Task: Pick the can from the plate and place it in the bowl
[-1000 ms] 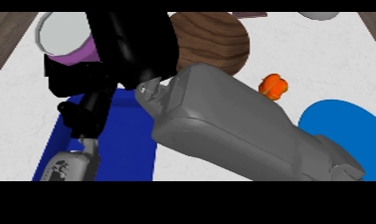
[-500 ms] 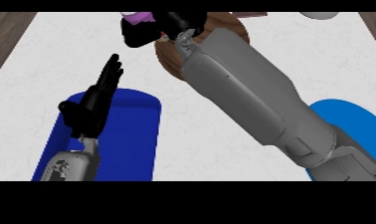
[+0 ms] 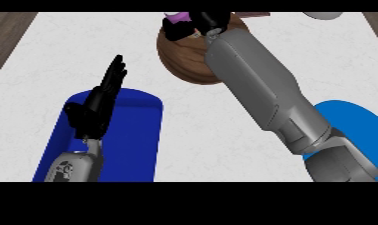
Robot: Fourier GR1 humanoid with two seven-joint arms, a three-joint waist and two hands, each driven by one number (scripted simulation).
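As right hand (image 3: 212, 19) clasps can (image 3: 177, 17), bowl (image 3: 181, 61) lies beneath

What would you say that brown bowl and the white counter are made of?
The brown bowl looks wooden: a warm brown with faint darker streaks like grain, and a dull finish. The counter looks like white marble or a similar stone: pale, with soft grey veins and little shine. Neither is certain from looks alone.
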